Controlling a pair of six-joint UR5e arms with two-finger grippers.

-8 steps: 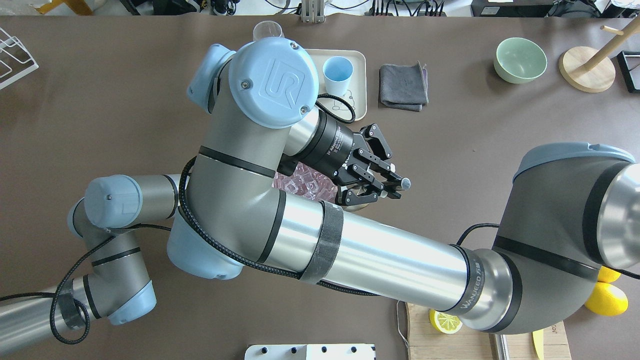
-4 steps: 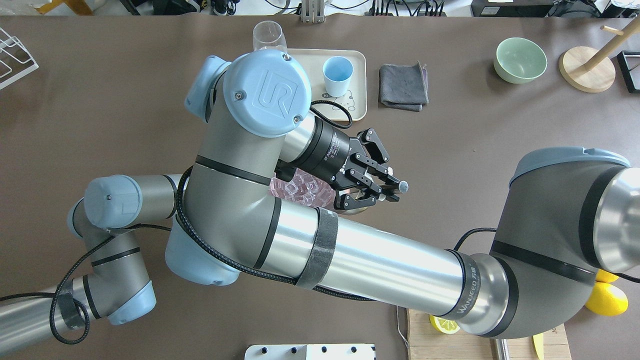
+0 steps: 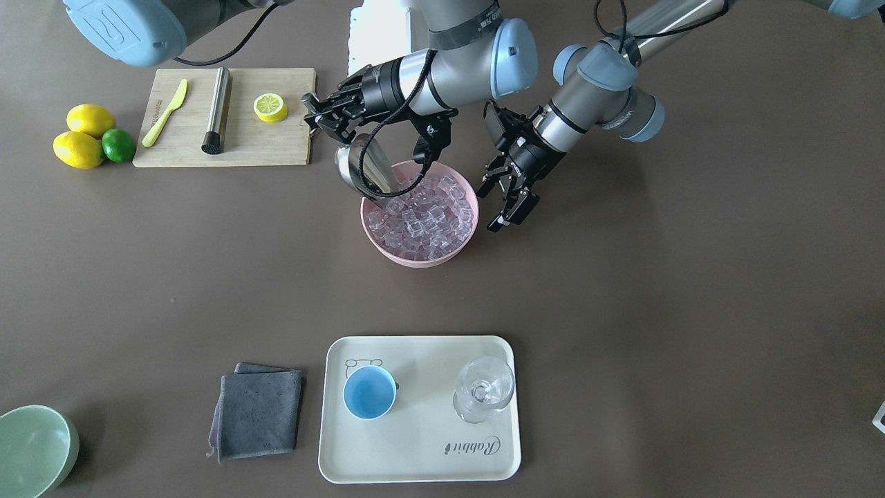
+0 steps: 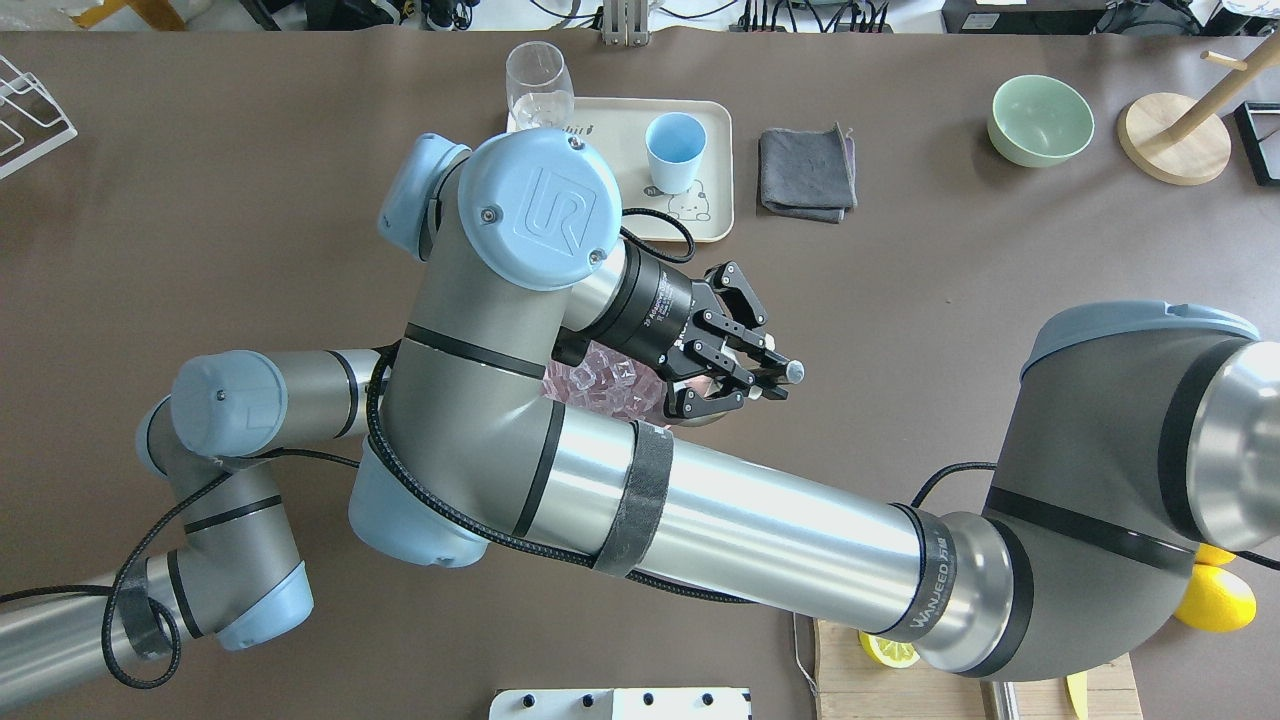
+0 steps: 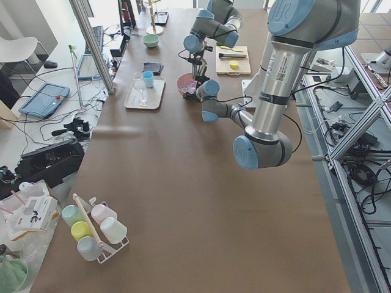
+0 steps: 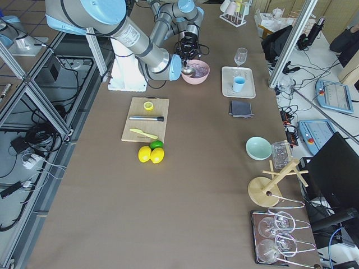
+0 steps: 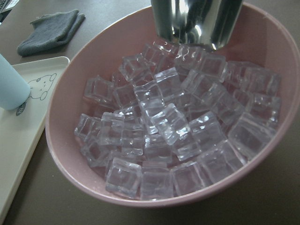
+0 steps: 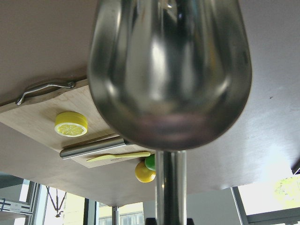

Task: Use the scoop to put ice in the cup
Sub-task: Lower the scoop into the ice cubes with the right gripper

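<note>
My right gripper (image 3: 319,117) is shut on the handle of the steel scoop (image 3: 363,169). The scoop's trough tilts down over the rim of a pink bowl (image 3: 415,261), at the edge of the ice (image 3: 422,214). The trough looks empty in the right wrist view (image 8: 171,70). The left wrist view shows the ice (image 7: 173,126) heaped in the bowl and the scoop (image 7: 197,18) above its far edge. My left gripper (image 3: 508,207) is open and empty beside the bowl's other side. The light-blue cup (image 3: 370,392) stands upright on a tray, apart from both grippers.
The cream tray (image 3: 415,456) also carries a clear stemmed glass (image 3: 484,391). A grey cloth (image 3: 256,411) and a pale green bowl (image 3: 31,449) lie beside it. A cutting board (image 3: 235,149) holds a steel rod (image 3: 218,107), a lemon slice and a knife; lemons and a lime sit beside it.
My right arm has moved down a little with the scoop still held, bringing it lower over the pink bowl. The cup and tray have not moved.
</note>
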